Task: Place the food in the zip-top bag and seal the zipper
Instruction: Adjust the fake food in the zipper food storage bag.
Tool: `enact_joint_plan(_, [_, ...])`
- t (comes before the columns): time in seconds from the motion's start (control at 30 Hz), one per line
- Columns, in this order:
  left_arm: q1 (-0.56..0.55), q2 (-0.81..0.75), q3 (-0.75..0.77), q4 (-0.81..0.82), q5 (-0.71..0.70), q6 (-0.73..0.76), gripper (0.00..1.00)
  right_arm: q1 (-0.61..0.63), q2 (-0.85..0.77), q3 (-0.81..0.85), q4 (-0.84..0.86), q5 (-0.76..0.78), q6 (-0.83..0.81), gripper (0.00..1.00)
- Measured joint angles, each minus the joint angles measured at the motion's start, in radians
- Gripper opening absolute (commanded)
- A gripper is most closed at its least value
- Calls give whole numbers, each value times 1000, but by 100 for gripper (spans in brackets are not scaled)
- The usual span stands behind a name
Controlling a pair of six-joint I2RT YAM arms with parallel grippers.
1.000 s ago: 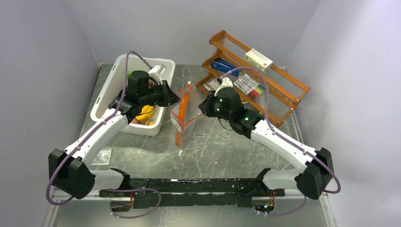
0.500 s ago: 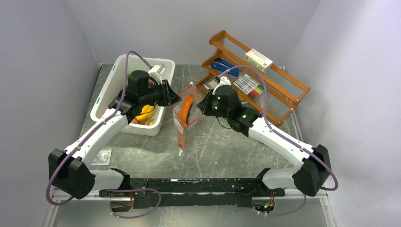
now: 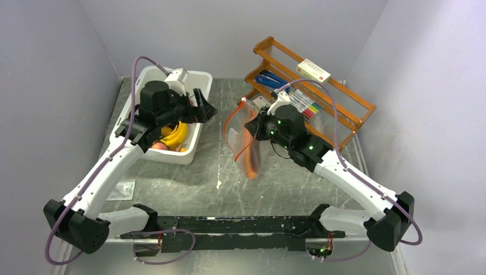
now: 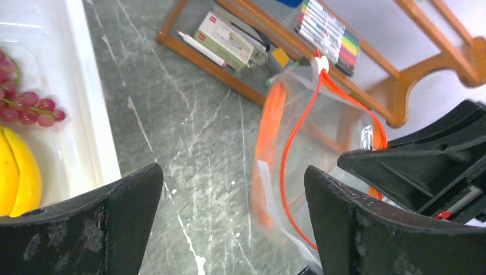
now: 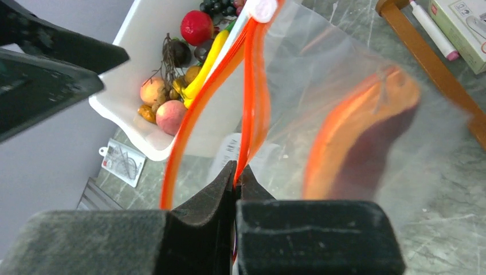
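The clear zip-top bag (image 3: 245, 137) hangs off the table from my right gripper (image 3: 256, 123), whose jaws are shut on the orange-red zipper (image 5: 247, 97) at the bag's mouth (image 5: 236, 172). The mouth gapes, and the white slider tab (image 5: 265, 8) sits at the far end. A dark, orange-rimmed slab of food (image 5: 355, 149) lies blurred inside the bag. My left gripper (image 3: 205, 109) is open with nothing in it (image 4: 229, 226), left of the bag (image 4: 321, 132). Bananas (image 3: 176, 134), grapes (image 4: 28, 107) and round fruits (image 5: 172, 114) lie in the white bin (image 3: 189, 152).
A wooden rack (image 3: 338, 123) with markers, pens and small boxes stands at the back right, close behind the bag. A small card (image 3: 122, 189) lies on the table near the front left. Grey walls close in both sides.
My left gripper has opened, let go of the bag and pulled back left toward the bin. My right gripper has lifted the bag a little, with the slab swinging inside.
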Motion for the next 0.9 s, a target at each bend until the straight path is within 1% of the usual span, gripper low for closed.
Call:
enact_joint_plan(0.27, [4, -45, 55, -119, -187, 47, 100, 0, -61, -51, -5, -18, -3, 0])
enact_joint_plan(0.33, [16, -41, 56, -153, -224, 55, 92, 0, -71, -67, -5, -35, -3, 0])
enact_joint_plan(0.5, [82, -2, 56, -205, -291, 81, 62, 0, -82, -87, 11, -81, -5, 0])
enact_joint_plan(0.53, [97, 7, 56, -209, -301, 86, 61, 0, -85, -90, 14, -86, -6, 0])
enact_joint_plan(0.63, [155, 43, 56, -212, -327, 103, 62, 0, -93, -96, 20, -96, -14, 0])
enact_joint_plan(0.73, [187, 94, 69, -217, -350, 126, 56, 0, -95, -96, 26, -105, -25, 0])
enact_joint_plan(0.83, [214, 192, 108, -214, -360, 150, 50, 0, -95, -96, 29, -110, -34, 0])
enact_joint_plan(0.9, [232, 260, 123, -211, -356, 158, 48, 0, -95, -96, 31, -112, -39, 0])
